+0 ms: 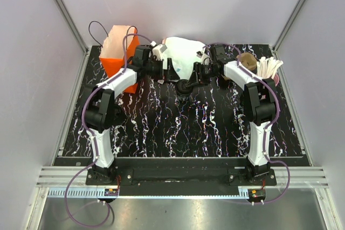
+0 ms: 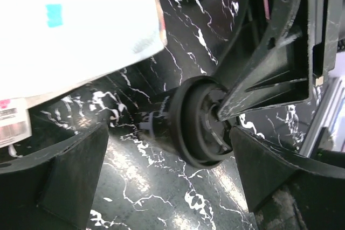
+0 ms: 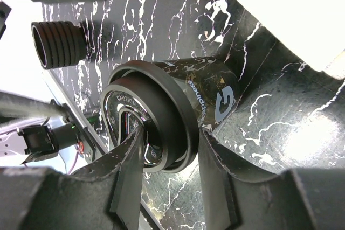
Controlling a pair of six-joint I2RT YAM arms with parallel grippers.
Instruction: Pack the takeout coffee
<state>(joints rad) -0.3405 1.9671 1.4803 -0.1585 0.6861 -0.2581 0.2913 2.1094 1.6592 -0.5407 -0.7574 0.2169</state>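
Underneath, the glossy black table [image 1: 161, 133] is veined white like marble, boxed by plain grey walls [image 1: 32, 79] and aluminium rails. Left of the left claw [image 2: 161, 154] stands a stiff orange paper bag [image 1: 116, 52]. That claw gapes wide, holding nothing. Between the 2 claws the takeout coffee [image 3: 210, 95], a smooth black cylinder with a round lidded rim, stands upright on the table. The right claw [image 3: 172, 138] is pinched onto its rim. Behind both sits a crumpled white bag [image 1: 183, 52]. Right of the right claw stands a pink cup [image 1: 276, 78] of white sticks.
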